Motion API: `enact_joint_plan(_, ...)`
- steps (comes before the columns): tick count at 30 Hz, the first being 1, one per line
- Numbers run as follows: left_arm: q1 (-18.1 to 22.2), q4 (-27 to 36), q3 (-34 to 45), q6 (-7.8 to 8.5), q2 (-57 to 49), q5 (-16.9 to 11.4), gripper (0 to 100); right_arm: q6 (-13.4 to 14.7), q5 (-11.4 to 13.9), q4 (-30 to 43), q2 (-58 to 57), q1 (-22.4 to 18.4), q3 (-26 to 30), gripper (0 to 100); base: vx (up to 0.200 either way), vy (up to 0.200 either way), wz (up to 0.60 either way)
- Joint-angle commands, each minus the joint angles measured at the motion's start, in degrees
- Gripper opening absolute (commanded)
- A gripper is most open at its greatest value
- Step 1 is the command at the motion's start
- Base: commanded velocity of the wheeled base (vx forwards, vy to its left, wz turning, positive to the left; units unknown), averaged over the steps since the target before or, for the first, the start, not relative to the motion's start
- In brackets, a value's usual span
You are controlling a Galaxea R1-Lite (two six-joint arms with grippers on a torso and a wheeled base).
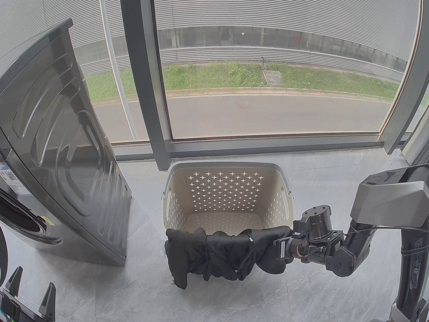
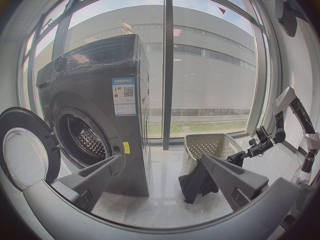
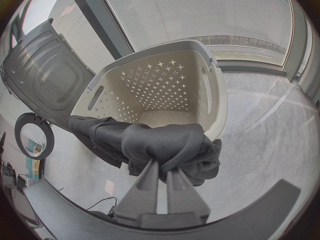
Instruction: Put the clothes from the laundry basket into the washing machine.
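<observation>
The dark garment (image 1: pixel 219 253) lies draped over the rim of the laundry basket (image 1: pixel 228 164) on the side nearest to the robot. Part of it hangs down the outside of that wall toward the floor. Its long axis runs along this rim, from the basket's right corner toward its left corner. The right claw (image 1: pixel 279 248) is at the right end of the garment, just beside the basket's right near corner. It is clenched on a fold of the cloth, and in the right wrist view the two fingers (image 3: pixel 150 177) stand close together with fabric pinched between them. The rest of the basket looks bare inside, so this seems to be the last piece. The washing machine (image 1: pixel 67 148) stands to the left of the basket. Its round door (image 2: pixel 25 147) is swung open and its drum opening (image 2: pixel 85 139) faces toward the robot's side. The load therefore probably must travel to the left, away from the basket and along the garment's own length, so the free left end may drag on the rim or the floor if the lift is low. The left claw (image 1: pixel 31 287) is released and holds nothing. It is well to the left of the basket, nearer to the drum opening than the right claw is.
</observation>
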Motion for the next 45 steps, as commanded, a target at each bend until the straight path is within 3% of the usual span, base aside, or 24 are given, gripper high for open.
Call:
enact_joint_plan(1,-0.04,-0.01,0.92,-0.02,-0.84,0.01,100,0.03,0.04,-0.13,0.06,0.21,0.13,0,0.0,0.0,0.0)
enact_joint_plan(9,-0.04,-0.01,0.92,-0.02,-0.84,0.01,100,0.74,0.22,-0.74,-1.0,1.0,1.45,0,0.0,0.0,0.0)
enact_joint_plan(20,-0.04,-0.01,0.92,-0.02,-0.84,0.1,100,0.74,1.1,-7.25,-8.47,5.13,9.8,0,0.0,0.0,0.0)
enact_joint_plan(30,-0.04,-0.01,0.92,-0.02,-0.84,0.1,100,3.55,2.33,-9.79,-14.09,6.89,12.7,0,0.0,0.0,0.0)
enact_joint_plan(45,0.05,-0.01,0.92,-0.1,-0.84,0.01,100,4.25,2.15,-17.18,-18.05,10.14,16.04,0,0.0,0.0,0.0)
